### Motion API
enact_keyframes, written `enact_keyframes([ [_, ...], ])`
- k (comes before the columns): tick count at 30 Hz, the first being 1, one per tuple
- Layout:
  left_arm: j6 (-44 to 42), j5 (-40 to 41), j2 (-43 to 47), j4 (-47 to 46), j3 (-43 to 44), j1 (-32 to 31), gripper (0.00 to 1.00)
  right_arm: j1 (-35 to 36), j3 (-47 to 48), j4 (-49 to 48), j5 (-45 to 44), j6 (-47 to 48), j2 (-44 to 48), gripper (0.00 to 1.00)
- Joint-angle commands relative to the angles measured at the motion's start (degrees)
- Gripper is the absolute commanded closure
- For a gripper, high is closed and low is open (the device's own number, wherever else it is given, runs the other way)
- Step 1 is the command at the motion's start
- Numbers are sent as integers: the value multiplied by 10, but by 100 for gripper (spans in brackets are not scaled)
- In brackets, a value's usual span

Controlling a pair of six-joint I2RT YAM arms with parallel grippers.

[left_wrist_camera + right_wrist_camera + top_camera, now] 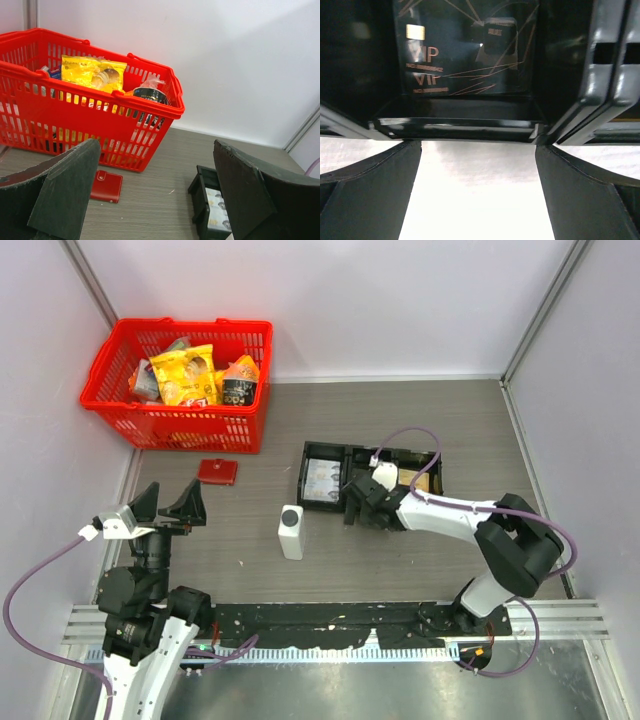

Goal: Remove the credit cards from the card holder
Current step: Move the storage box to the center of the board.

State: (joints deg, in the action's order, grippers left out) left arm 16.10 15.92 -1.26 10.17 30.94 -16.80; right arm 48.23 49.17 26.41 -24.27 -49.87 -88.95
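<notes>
The card holder is a small red wallet lying shut and flat on the table just in front of the basket; in the left wrist view the card holder shows its snap tab. The credit cards are hidden, since the wallet is closed. My left gripper hovers open and empty a little near-left of the wallet, and in its own view the left gripper has the wallet by its left finger. My right gripper is open and empty at the black tray's front edge, far from the wallet; the right gripper frames bare table.
A red basket of snack packs stands at the back left. The black three-compartment tray holds pale printed notes on its left and a black VIP card in the middle. A white upright box stands between the arms.
</notes>
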Motion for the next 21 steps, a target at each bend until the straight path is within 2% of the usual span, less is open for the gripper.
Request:
enact_keyframes([
  [1, 0, 7, 4, -9, 11, 3, 0, -50, 22, -72, 11, 85, -23, 0],
  [6, 0, 10, 3, -8, 11, 2, 0, -90, 51, -108, 34, 132, -65, 0],
  [10, 0, 12, -1, -6, 11, 2, 0, -131, 94, -84, 43, 187, -100, 0],
  [21, 0, 11, -10, -6, 11, 3, 0, -234, 116, -86, 81, 244, -95, 0],
])
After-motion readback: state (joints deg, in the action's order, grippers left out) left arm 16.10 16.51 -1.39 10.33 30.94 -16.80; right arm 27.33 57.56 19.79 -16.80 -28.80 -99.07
